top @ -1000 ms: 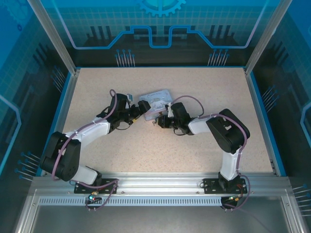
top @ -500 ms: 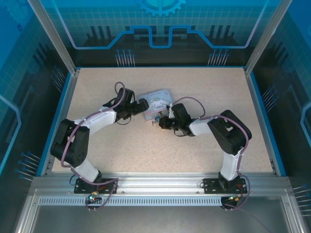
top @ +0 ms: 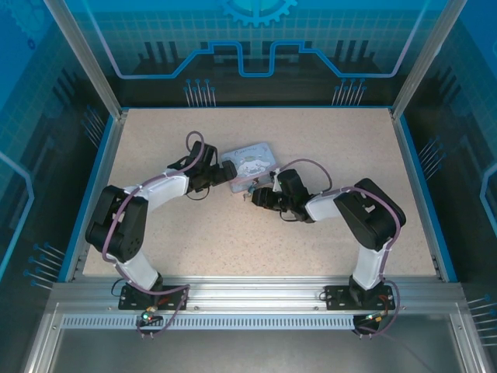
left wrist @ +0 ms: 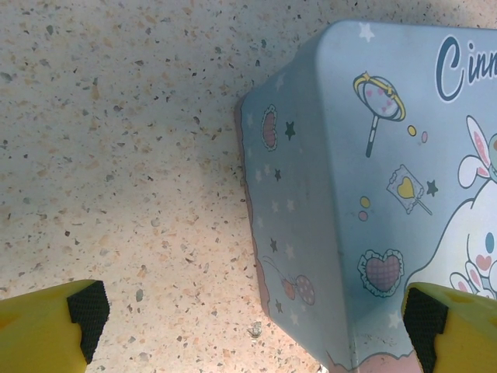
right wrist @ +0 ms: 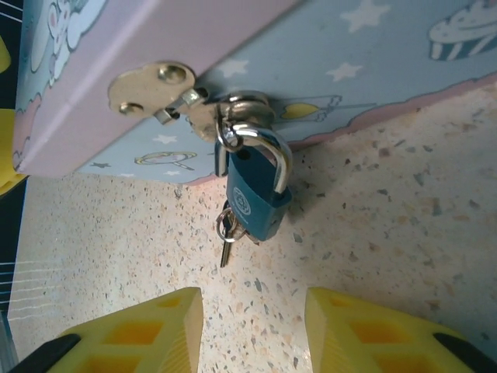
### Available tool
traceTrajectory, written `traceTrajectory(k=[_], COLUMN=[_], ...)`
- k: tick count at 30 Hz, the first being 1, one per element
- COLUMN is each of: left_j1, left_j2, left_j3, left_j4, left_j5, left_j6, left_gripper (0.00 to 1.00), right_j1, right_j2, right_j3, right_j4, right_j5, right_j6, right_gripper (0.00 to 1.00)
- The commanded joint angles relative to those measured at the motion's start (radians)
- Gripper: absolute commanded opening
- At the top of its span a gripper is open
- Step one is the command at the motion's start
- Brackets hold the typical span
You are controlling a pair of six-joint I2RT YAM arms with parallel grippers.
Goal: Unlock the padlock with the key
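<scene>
Speckled table [top: 349, 155], bearing all items below. Left arm [top: 155, 190]: elbow stood nearer the tin than a second before, forearm drawn in closer toward the tin's left end. Right arm [top: 365, 217]: elbow sat slightly farther from the tin than a second before, wrist remaining at the tin's near side. Pale blue cartoon tin [top: 250, 162]: lay flat on the table, position little changed across the interval. Left gripper [left wrist: 255, 315]: spread wide, holding nothing, its yellow fingers [left wrist: 46, 330] straddling the tin's left corner, one over bare table and one at the lid; contact with the tin could not be told. Right gripper [right wrist: 252, 330]: parted and empty, just short of the tin's near wall, the padlock ahead of the gap and untouched. Brass hasp [right wrist: 155, 87]: fixed on the tin's near wall. Padlock [right wrist: 252, 203]: hung by its shackle [right wrist: 268, 151] from the hasp, against the tin's near wall. Key [right wrist: 226, 237]: touching the padlock's lower end, on the side away from the tin; whether seated in the keyhole could not be told.
</scene>
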Motion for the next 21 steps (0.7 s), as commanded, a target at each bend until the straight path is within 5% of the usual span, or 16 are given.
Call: traceTrajectory(k=[1, 21], left_j1=[0.006, 0.006], left_j2=[0.013, 0.037], left_j3=[0.019, 0.036], left_j4=[-0.015, -0.006], left_j5=[-0.012, 0.008], left_j6=[0.022, 0.014], left_gripper=[0.99, 0.99], right_j1=[-0.002, 0.012], right_j2=[0.058, 0.123], right_j3=[0.043, 0.079], right_j4=[-0.016, 0.025], right_j5=[0.018, 0.132], right_j6=[-0.017, -0.018], right_gripper=[0.41, 0.43])
